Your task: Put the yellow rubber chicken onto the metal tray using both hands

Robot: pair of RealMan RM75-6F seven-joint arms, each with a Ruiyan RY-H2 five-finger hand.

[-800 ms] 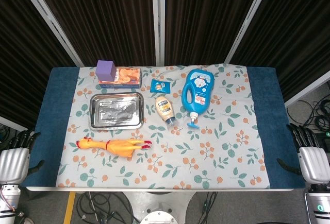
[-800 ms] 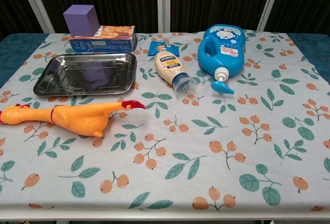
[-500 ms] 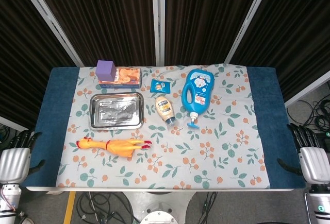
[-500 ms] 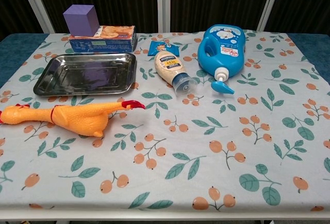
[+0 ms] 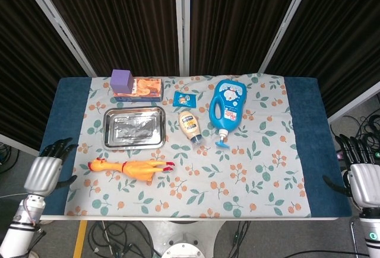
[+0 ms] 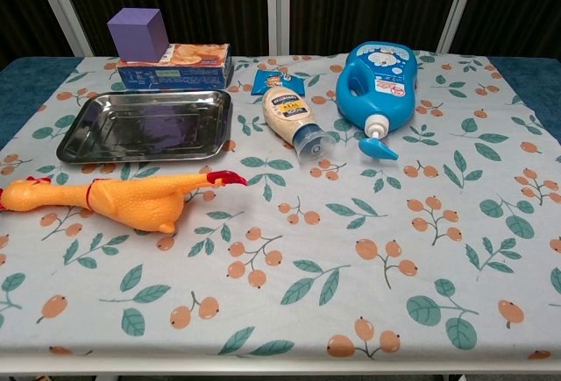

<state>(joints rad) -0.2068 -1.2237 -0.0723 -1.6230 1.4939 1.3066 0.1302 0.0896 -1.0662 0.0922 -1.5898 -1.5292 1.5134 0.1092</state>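
Nothing is done yet: the yellow rubber chicken (image 5: 132, 167) lies just beside the empty, spread left hand (image 5: 43, 174), the metal tray (image 5: 134, 128) beyond it, while the empty right hand (image 5: 363, 184) waits well apart.

On the desk (image 5: 306, 151) lie one yellow rubber chicken (image 5: 132, 167), one metal tray (image 5: 134, 128), one purple cube (image 5: 122, 80), one biscuit box (image 5: 142, 88), one small blue snack packet (image 5: 185, 98), one mayonnaise bottle (image 5: 190, 126) and one blue detergent bottle (image 5: 227, 107). Two robot hands: left robot hand (image 5: 44, 172), right robot hand (image 5: 363, 181).

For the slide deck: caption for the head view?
Chicken lies before the empty tray; the open left hand moves in, the open right hand waits at the table's side.
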